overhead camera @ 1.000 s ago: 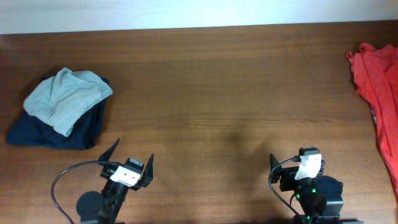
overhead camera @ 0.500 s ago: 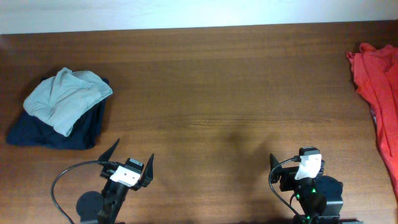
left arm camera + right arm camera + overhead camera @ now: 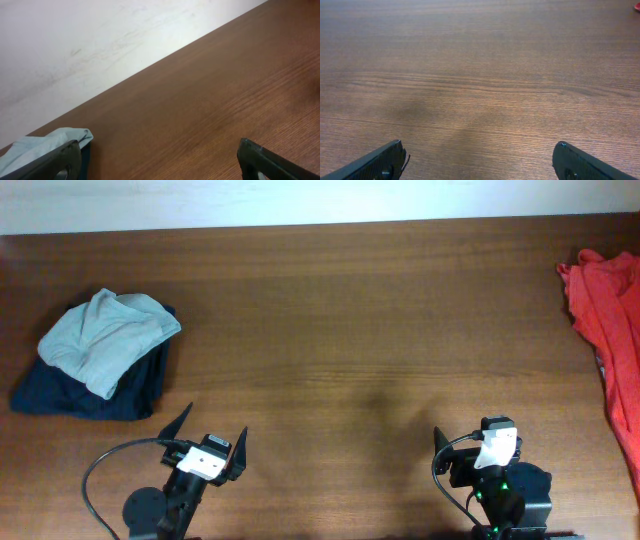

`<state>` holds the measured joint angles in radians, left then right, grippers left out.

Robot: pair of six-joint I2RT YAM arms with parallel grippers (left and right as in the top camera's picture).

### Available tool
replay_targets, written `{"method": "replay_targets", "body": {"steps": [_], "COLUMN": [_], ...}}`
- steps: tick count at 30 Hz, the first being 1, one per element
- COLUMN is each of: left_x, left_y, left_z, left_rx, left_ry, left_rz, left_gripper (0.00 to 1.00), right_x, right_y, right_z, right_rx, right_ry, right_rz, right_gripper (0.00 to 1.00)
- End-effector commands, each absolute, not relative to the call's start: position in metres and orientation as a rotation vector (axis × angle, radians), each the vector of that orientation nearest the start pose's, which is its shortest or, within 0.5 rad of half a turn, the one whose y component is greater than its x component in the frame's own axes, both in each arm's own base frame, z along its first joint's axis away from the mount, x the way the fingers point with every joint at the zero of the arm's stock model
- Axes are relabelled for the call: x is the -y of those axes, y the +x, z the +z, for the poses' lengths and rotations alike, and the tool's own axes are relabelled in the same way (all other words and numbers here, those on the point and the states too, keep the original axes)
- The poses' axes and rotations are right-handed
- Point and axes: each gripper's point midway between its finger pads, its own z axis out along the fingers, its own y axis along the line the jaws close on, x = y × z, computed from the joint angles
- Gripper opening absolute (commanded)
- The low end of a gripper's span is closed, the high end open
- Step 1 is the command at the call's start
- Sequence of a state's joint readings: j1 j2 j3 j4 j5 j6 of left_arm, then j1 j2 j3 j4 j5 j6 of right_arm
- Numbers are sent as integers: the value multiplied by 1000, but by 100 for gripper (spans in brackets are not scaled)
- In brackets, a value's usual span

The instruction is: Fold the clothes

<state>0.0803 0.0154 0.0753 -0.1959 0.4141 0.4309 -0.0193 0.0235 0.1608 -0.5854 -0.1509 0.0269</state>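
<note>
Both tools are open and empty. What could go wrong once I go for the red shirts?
1. The red shirts lie bunched at the right edge of the overhead view, partly cut off; the right tool could pinch several layers or drag the whole heap.
2. The folded pile lies just ahead of the left tool; a wide swing might knock it apart.

No change is seen in the overhead view: nothing is moved, added or taken away. The left gripper (image 3: 217, 420) at the lower left and the right gripper (image 3: 479, 442) at the lower right are not shifted, and the clothes (image 3: 610, 320) at the right edge are not disturbed.
</note>
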Motion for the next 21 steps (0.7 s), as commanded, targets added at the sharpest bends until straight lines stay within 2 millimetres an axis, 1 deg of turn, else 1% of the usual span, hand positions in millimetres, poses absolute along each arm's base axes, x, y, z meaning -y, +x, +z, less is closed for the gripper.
{"method": "replay_targets", "body": {"steps": [1,16,21], "left_x": [51,51,51], "left_y": [231,231,231], "left_z": [159,159,159], "left_rx": [-1582,-1582,-1582], "left_ry": [602,602,601], "left_rz": [38,38,38], "left_gripper": [99,99,99], "right_x": [-22,-23,-33], "right_y": [211,211,209], "right_z": [105,105,106], "right_rx": [-2021,-2020,-2015], "right_ry": [-43,-42,-81], "right_rz": [163,164,226], "right_gripper": [99,99,99]}}
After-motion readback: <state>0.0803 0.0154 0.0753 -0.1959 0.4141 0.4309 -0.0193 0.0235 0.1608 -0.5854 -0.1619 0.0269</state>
